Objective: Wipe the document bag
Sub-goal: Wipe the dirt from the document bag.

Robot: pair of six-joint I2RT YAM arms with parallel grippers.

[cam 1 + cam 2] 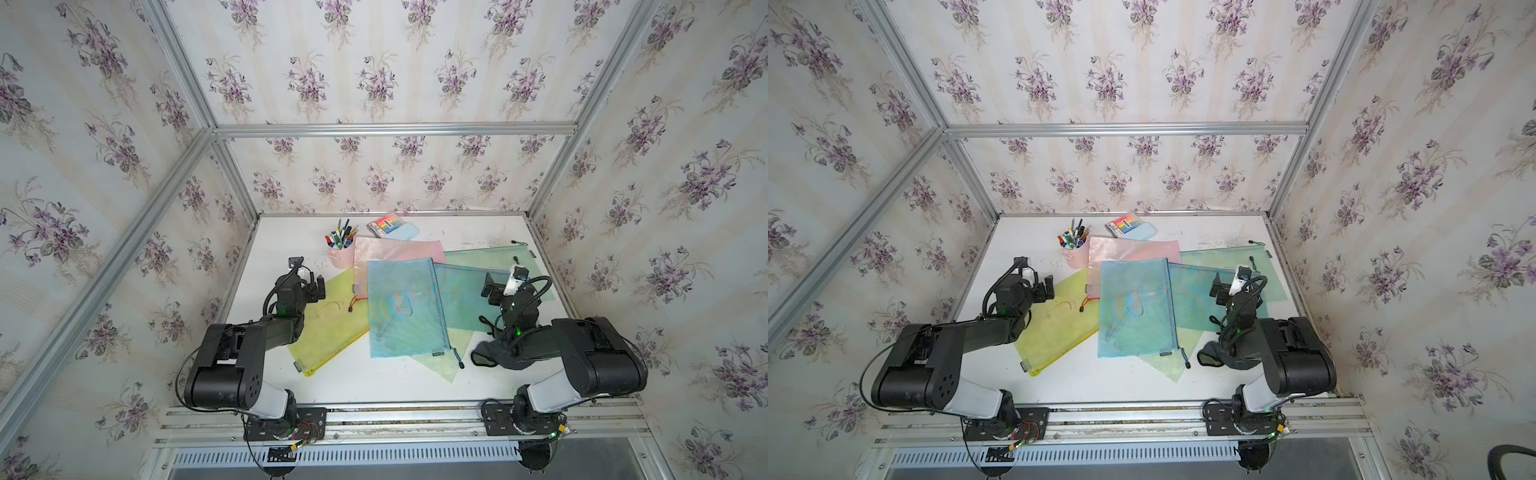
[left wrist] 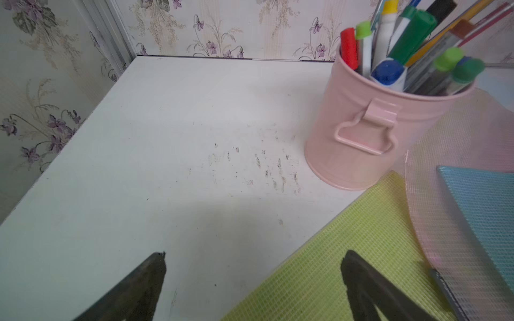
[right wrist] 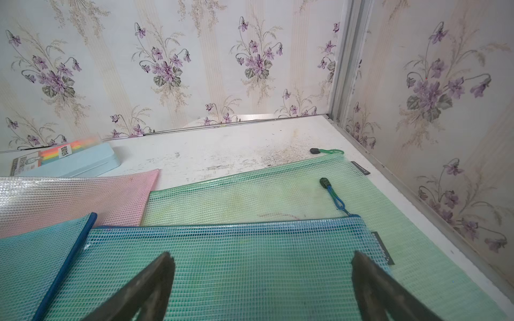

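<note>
Rectangular blue mesh document bag (image 1: 405, 307), left pincer (image 2: 253, 254) gaping empty, right pincer (image 3: 261, 254) gaping empty

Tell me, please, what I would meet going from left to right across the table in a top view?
In a top view: left end effector → pink pen cup → blue bag lying on top of the pile → right end effector. The other bags, the marker box and the dark cloth overlap these, so they are left out.
</note>
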